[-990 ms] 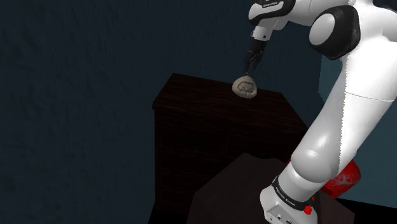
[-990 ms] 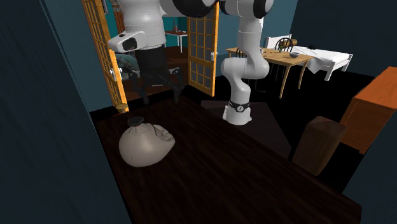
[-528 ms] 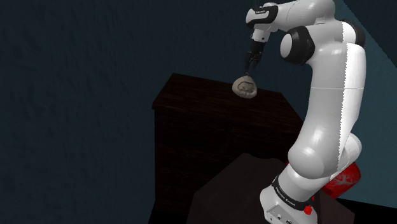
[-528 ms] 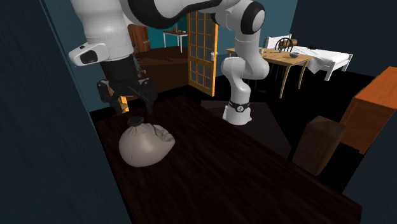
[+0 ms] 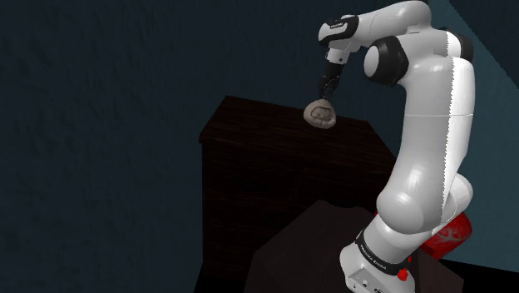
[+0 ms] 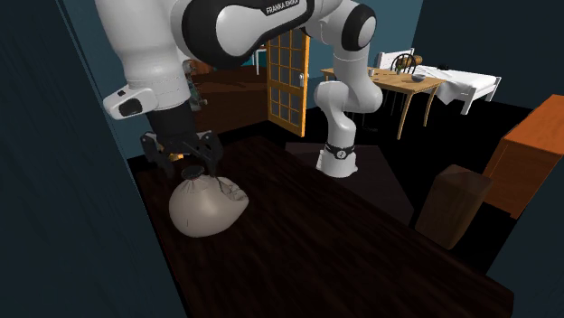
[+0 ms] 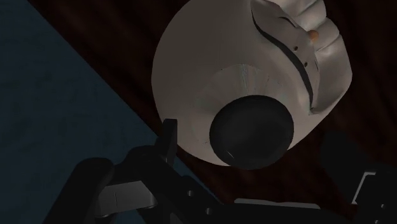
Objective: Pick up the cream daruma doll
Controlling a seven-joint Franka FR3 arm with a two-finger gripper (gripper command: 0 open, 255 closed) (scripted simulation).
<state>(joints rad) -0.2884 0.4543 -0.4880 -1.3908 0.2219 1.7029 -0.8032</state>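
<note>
Shoulder view: the white arm (image 5: 426, 125) goes up from its dark stand (image 5: 299, 250) and bends over a tall dark cabinet (image 5: 274, 166). The black claw (image 5: 326, 86) hangs right above the cream doll (image 5: 321, 116). The doll sits on the cabinet top, at the far side and toward the shoulder view's right. A red thing (image 5: 449, 235) pokes out behind the bottom of the arm.

In the second exterior view the doll (image 6: 206, 208) is on the left part of the dark wood top, close to the blue wall (image 6: 63, 181). It looks like a soft round bag (a bit lumpy on one side). It has a black round cap (image 6: 192, 172) that points up. The claw (image 6: 188, 160) is open wide, with one finger on each side of the cap, just over it. I cannot tell if the fingers touch the doll. They are not pinching it.

The wrist view looks straight down on the doll (image 7: 210, 70) and its cap (image 7: 252, 132). The fingers (image 7: 168, 137) stand far apart with the doll between them.

Far behind there is an orange door with little windows (image 6: 287, 72), a wooden table (image 6: 402, 86) and a white bed (image 6: 470, 86). To the right is an orange cupboard (image 6: 533, 149), and a brown box (image 6: 452, 206) is near it.
</note>
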